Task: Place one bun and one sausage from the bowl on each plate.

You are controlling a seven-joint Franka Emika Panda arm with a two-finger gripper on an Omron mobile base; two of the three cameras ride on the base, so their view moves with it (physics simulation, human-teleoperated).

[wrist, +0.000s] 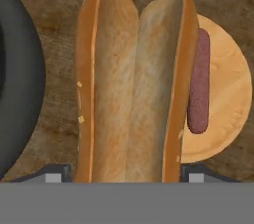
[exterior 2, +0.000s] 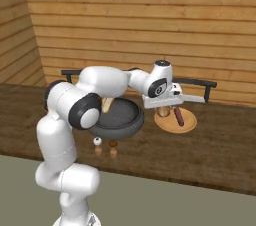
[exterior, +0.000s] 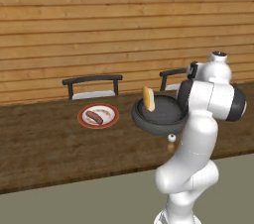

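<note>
No legible text, label, brand, number or sign appears on any surface; the plates (exterior: 98, 116), the bowl (exterior: 159, 116), the bun (wrist: 133, 86), the sausages (wrist: 199, 82), the wooden wall (exterior: 99, 25) and the arm (exterior: 198, 134) carry no markings.

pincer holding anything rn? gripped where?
Yes: the pincer holds a split hot-dog bun, clamped across its outer crust sides at the near end, above the plate with a sausage.
</note>
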